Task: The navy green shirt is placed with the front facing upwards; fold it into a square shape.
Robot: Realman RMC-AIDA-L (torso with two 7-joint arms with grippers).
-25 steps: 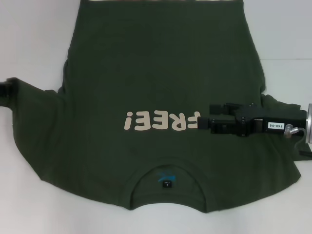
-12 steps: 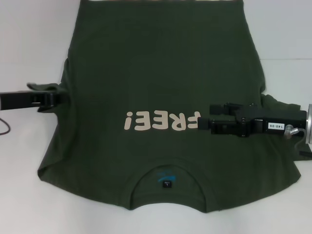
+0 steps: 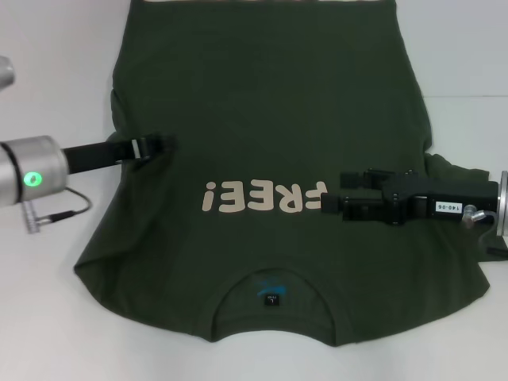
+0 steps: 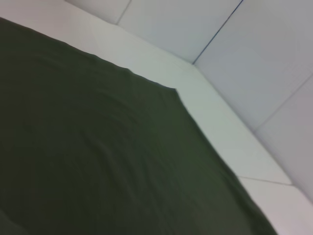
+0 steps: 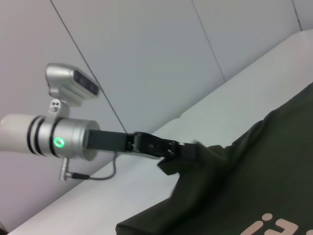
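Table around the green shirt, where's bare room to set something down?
Bare white table lies on the left below the left gripper, and at the right far corner. The navy green shirt fills the middle, where the right gripper rests.

Table: a white surface [image 3: 48,317], showing along the left and right edges and the lower corners of the head view, and as a pale band [image 4: 230,132] in the left wrist view.
Table seam: a faint line [image 3: 468,97] crosses the white surface at the right of the head view.
Wall: pale grey panels [image 5: 161,54] fill the upper part of the right wrist view, split by thin dark slanting joints; the same panels [image 4: 254,54] show at the upper right of the left wrist view.
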